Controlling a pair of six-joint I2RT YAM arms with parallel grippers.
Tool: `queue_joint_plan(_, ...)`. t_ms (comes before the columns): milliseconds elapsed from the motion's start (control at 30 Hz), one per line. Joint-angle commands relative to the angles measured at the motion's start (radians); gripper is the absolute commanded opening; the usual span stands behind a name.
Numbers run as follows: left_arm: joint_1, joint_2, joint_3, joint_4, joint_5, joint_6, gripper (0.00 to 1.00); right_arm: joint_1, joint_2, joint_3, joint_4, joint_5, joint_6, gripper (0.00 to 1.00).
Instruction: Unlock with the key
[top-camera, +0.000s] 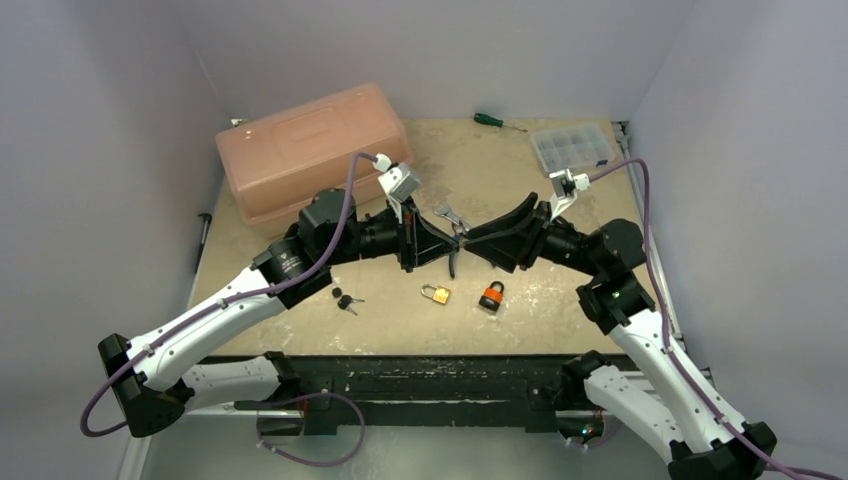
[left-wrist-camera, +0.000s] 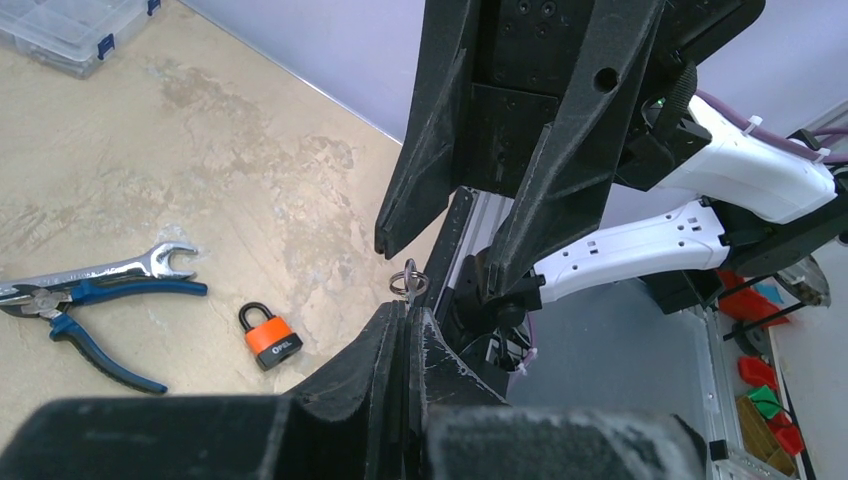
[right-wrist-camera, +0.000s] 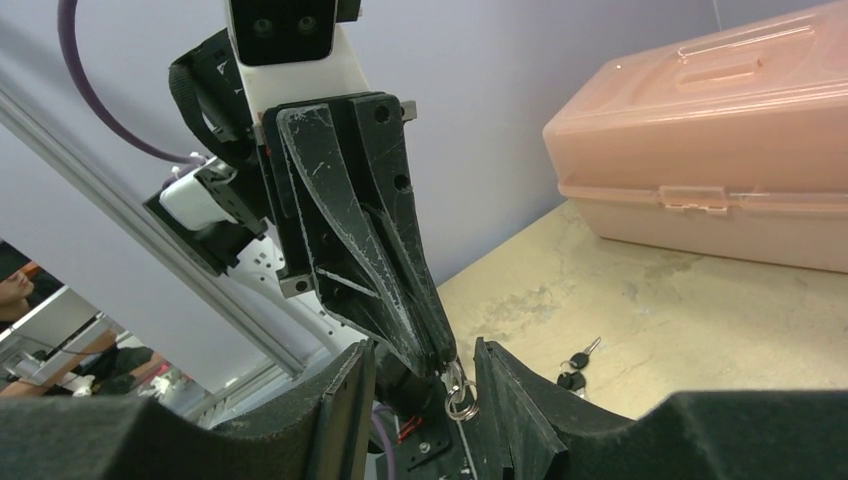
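My left gripper (left-wrist-camera: 408, 308) is shut on a small silver key (left-wrist-camera: 409, 280) with a split ring, held above the table's middle. The ring end (right-wrist-camera: 460, 398) sticks out past the fingertips. My right gripper (right-wrist-camera: 424, 345) faces it tip to tip and stands open, its two fingers on either side of the key and ring, touching neither. In the top view the two grippers (top-camera: 455, 243) (top-camera: 472, 238) meet above the pliers. A brass padlock (top-camera: 436, 294) and an orange padlock (top-camera: 491, 295) (left-wrist-camera: 270, 337) lie shut on the table below, nearer the arm bases.
Blue-handled pliers (left-wrist-camera: 90, 310) and a wrench (left-wrist-camera: 100, 270) lie under the grippers. Black-headed keys (top-camera: 346, 300) (right-wrist-camera: 575, 368) lie left of the brass padlock. A pink lidded box (top-camera: 310, 150) stands at the back left; a clear organizer (top-camera: 572, 147) and a green screwdriver (top-camera: 495, 121) at the back right.
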Motion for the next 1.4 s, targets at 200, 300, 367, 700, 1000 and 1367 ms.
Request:
queue_joint_plan(200,0.002,-0.013,0.024,0.057,0.024,-0.014,0.0,0.003,-0.008,0.0,0.029,-0.043,-0.001,0.48)
queue_joint_plan(300,0.002,-0.013,0.021,0.06,0.025,-0.015,0.0,0.004,-0.006,-0.002,0.029,-0.049,-0.001,0.48)
queue_joint_plan(367,0.002,-0.013,0.021,0.062,0.025,-0.017,0.0,0.003,-0.003,-0.003,0.028,-0.053,-0.001,0.49)
queue_joint_plan(700,0.001,-0.018,0.019,0.065,0.025,-0.018,0.0,0.003,-0.002,-0.012,0.021,-0.063,-0.008,0.5)
queue_joint_plan(1000,0.002,-0.013,0.018,0.065,0.022,-0.017,0.0,0.004,-0.004,-0.012,0.021,-0.066,-0.008,0.29)
queue_joint_plan(1367,0.002,-0.007,0.025,0.046,0.021,0.001,0.0,0.004,-0.004,-0.015,0.021,-0.09,-0.016,0.02)
